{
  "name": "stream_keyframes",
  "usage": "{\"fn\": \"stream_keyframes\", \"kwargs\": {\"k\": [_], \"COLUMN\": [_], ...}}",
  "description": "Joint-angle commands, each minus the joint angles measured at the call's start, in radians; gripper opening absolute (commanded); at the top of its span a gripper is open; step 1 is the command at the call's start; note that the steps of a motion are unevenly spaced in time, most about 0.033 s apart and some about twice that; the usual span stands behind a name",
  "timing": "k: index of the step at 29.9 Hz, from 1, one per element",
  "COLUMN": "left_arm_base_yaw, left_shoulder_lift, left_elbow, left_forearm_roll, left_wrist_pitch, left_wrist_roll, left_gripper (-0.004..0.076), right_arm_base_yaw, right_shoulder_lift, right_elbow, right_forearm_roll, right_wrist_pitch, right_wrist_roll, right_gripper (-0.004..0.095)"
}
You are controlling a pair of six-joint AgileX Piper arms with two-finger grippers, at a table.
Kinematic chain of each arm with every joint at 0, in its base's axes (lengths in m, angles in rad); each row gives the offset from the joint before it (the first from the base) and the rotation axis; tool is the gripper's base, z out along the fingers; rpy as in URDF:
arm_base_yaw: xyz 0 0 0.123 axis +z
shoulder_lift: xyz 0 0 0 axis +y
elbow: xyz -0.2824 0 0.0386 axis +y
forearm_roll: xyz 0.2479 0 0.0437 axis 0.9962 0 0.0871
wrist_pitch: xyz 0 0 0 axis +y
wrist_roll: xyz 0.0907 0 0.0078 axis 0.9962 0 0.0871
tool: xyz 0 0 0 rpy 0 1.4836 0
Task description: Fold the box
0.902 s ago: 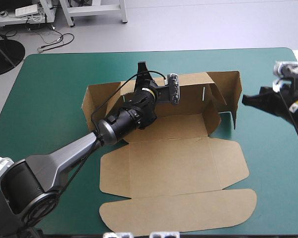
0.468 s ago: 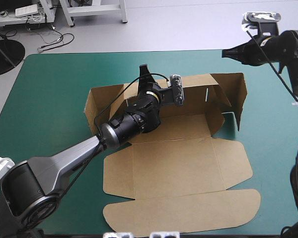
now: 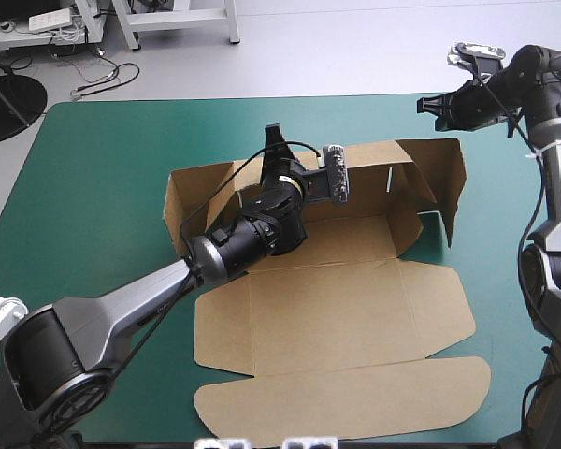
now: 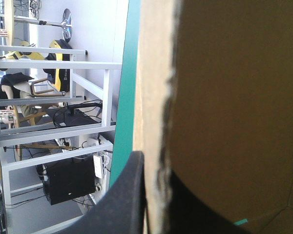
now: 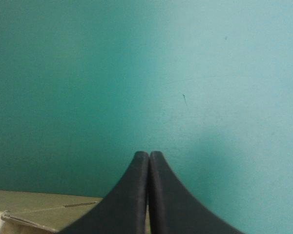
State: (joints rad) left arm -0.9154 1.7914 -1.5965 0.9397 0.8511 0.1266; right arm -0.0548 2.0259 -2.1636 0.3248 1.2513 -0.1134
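- Surface: the bench [image 3: 93,187] carries a teal-green cover. The box [image 3: 337,309], a brown board sheet partly erected, lies near its centre.
- Left side wall [image 3: 175,213]: raised. Whether it is tucked cannot be told.
- Left claw [image 3: 272,138]: clamped over the top edge of the back wall [image 3: 365,173]. One black finger [image 4: 124,200] sits outside the wall, with the board pinched between the two.
- Handling, as judged: the board is light and stiff across each panel. It yields only at the scored creases and is liable to slide on the cover. Take hold at a wall's free upper edge, clear of the corners. Excess pinch may crush the edge.
- Lid panels [image 3: 346,398]: flat, toward the near edge.
- Right side wall [image 3: 446,178]: upright.
- Right claw [image 3: 432,103]: clenched and empty, above the cover just beyond the box's far right corner.
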Motion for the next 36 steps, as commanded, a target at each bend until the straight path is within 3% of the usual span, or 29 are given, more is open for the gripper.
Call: {"fn": "stream_keyframes", "kwargs": {"k": [1, 8, 15, 23, 26, 31, 36], "left_arm_base_yaw": [-0.011, -0.011, -0.011, -0.011, -0.011, -0.011, -0.011], "left_shoulder_lift": [-0.046, -0.046, -0.046, -0.046, -0.046, -0.044, -0.044], "left_elbow": [-0.020, -0.020, -0.020, -0.020, -0.020, -0.018, 0.013], "left_forearm_roll": [-0.008, -0.005, -0.001, -0.008, -0.016, -0.016, -0.016], "left_wrist_pitch": [-0.017, -0.017, -0.014, -0.006, -0.002, 0.015, 0.006], "left_wrist_roll": [-0.017, -0.043, -0.045, -0.061, -0.061, -0.061, -0.061], "left_gripper": [-0.0010, -0.0010, -0.0010, -0.0010, -0.0010, -0.0010, -0.0010], "right_arm_base_yaw": [-0.006, -0.006, -0.006, -0.006, -0.006, -0.006, -0.006], "right_shoulder_lift": [-0.049, -0.071, -0.156, -0.260, -0.289, -0.385, -0.475], "right_elbow": [-0.036, 0.027, 0.174, 0.352, 0.449, 0.632, 0.818], "right_forearm_roll": [0.063, 0.099, 0.049, 0.078, 0.134, 0.280, 0.347], "right_wrist_pitch": [0.000, 0.002, 0.002, 0.000, -0.042, -0.193, -0.336], "right_wrist_roll": [-0.015, -0.013, -0.063, -0.183, -0.239, -0.350, -0.466], "right_gripper": [-0.0020, -0.0020, -0.0020, -0.0020, -0.0020, -0.0020, -0.0020]}}
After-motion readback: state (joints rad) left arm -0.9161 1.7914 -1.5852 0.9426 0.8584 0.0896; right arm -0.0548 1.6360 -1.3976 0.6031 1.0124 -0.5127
